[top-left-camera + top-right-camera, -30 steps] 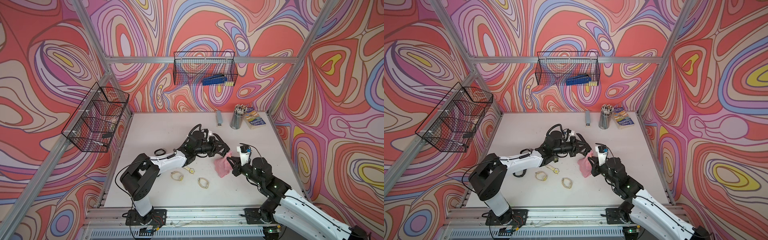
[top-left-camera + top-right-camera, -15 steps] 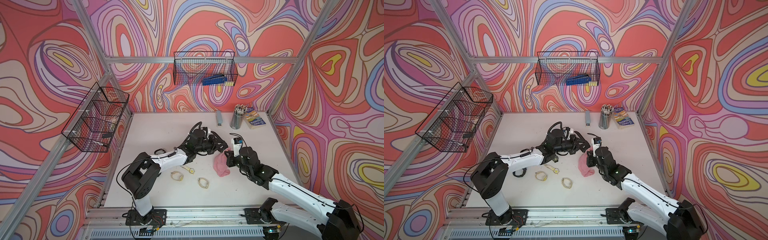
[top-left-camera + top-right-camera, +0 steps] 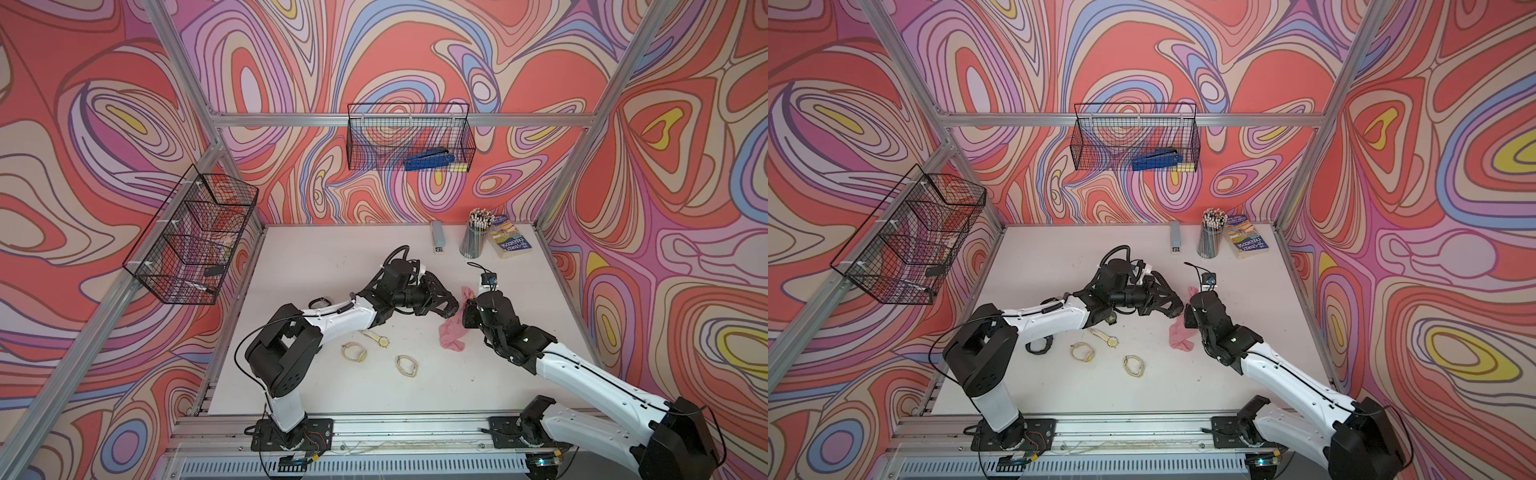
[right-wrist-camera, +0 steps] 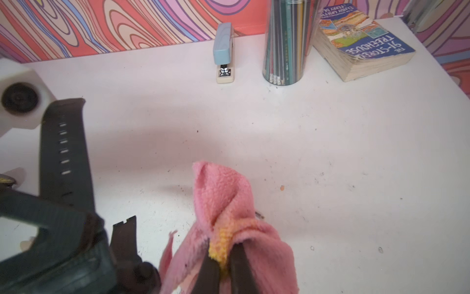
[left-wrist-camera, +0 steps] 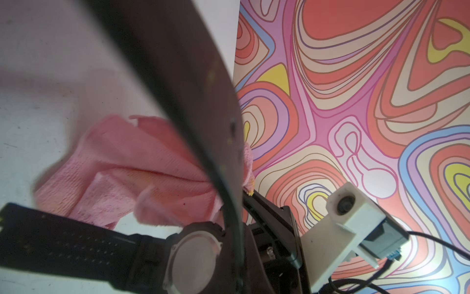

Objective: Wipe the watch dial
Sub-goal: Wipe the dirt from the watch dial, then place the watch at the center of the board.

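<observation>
Contact between cloth and dial looks to be the step in hand. The left gripper (image 3: pixel 445 304) holds a black watch (image 5: pixel 193 254) up off the white table (image 3: pixel 332 257), near its middle, and the right gripper (image 4: pixel 223 257) holds a bunched pink cloth (image 4: pixel 223 198) just beside it. The right fingers (image 4: pixel 209 273) are pressed together on a yellow-stained fold of the cloth, whose lower end seems to reach the table in both top views. The left fingers are hidden behind the watch and its strap, but the watch hangs clear of the table at that gripper's tip, so I judge them clamped on it; where exactly they grip I cannot tell. The watch is chunky, with a long black strap (image 4: pixel 63 152) punched with holes. The left wrist view shows its round steel case back, so the dial faces away from that camera, toward the cloth side. The dial itself shows clearly in no view, so I cannot say whether cloth touches glass. As I read it, the next move calls for a short, firm rub of the cloth wad across the dial while the left arm holds the watch steady, with care not to snag the loose strap. Gold-toned watches (image 3: pixel 353 352) and another black one (image 3: pixel 320 302) lie on the table nearer the left arm, apart from this.
</observation>
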Robot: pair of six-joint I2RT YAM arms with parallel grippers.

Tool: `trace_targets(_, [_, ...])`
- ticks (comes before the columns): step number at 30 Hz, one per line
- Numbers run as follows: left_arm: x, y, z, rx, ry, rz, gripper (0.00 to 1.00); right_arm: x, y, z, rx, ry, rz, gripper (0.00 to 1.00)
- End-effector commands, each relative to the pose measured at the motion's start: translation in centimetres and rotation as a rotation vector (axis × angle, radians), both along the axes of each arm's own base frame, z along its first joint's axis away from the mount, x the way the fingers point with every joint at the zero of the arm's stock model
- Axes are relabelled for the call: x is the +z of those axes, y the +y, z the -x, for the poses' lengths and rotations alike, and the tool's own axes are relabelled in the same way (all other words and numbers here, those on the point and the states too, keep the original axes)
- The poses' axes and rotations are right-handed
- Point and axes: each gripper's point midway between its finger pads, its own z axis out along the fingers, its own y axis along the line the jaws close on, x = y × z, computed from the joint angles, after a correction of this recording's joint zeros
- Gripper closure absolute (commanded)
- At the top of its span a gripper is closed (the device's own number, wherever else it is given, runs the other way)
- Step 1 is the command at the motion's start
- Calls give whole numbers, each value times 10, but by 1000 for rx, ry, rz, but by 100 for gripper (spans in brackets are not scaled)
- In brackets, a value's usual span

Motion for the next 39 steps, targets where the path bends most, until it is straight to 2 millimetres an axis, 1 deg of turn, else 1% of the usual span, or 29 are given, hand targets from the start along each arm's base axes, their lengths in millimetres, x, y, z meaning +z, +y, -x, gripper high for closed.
trace_targets(1, [6,5,-5,-27,-3,-18,100,25,-18,-5,-57,-60,1,100])
trace_targets(4, [-1,12,-15,-23,8,-53,100,31,-32,-5,-63,-61,-14,100])
trace_targets(7, [-14,22,-28,-17,51,-121,100,35,-37,-5,-22,-45,-43,100])
trace_targets(9, [-27,32,-36,-10,92,-205,100,35,-38,-6,6,-18,-48,100])
trace_targets(14, [-41,45,-62,18,123,-300,100,40,-35,-5,55,-10,-21,100])
trace_targets(19, [-74,58,-78,41,220,-396,100,34,-27,-2,91,8,-55,100])
trace_targets(27, [-114,59,-97,76,322,-450,100,16,-12,6,133,44,-160,100])
trace_targets(30, [-127,59,-103,87,350,-473,100,16,-9,6,141,48,-182,100])
trace_targets(38, [-153,63,-120,139,401,-502,100,16,0,8,162,72,-232,100])
trace_targets(39, [-156,63,-121,137,403,-511,97,16,1,9,164,74,-238,100])
